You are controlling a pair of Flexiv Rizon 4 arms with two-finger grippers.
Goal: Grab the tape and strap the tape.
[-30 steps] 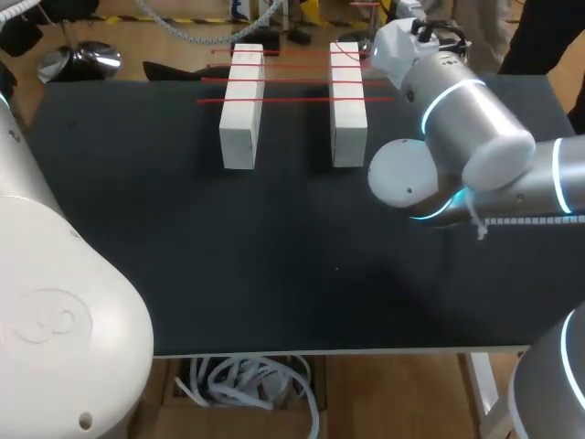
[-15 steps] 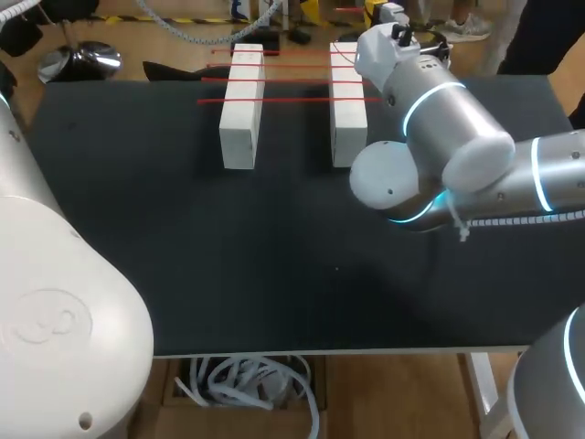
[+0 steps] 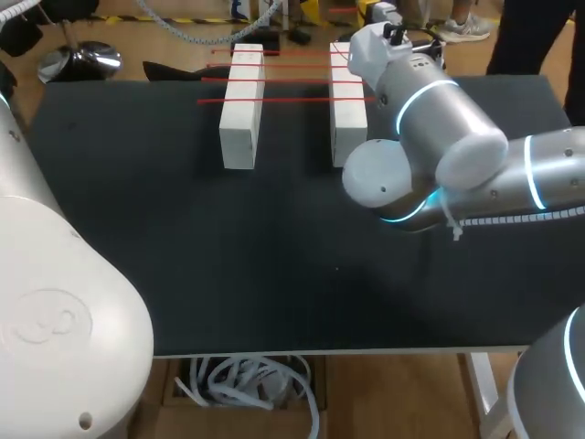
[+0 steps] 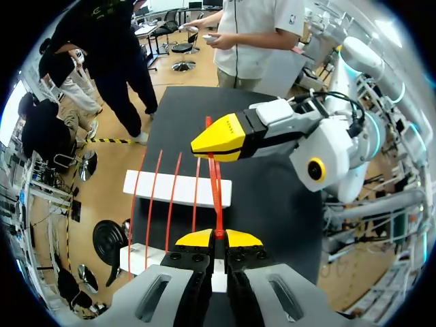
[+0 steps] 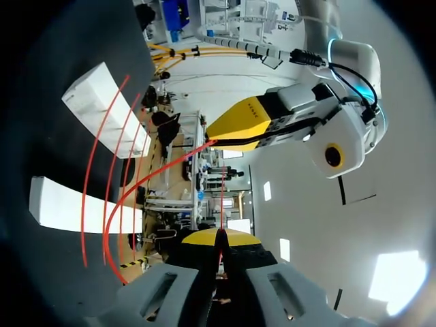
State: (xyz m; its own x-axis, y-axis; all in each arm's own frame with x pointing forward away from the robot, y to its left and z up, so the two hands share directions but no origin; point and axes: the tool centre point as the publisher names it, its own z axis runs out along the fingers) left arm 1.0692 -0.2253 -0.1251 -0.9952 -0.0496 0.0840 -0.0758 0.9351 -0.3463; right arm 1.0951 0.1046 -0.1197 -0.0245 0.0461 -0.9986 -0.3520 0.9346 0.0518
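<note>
Now two blocks (image 3: 239, 110), five tapes (image 3: 292, 80)

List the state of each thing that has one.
Left claw: shut on thin red tape strip.
Right claw: shut on same strip.
Held strip: spans between both claws.
White rectangular blocks: lying flat, parallel, apart.
Other red tape strips: lying across both blocks.
</note>
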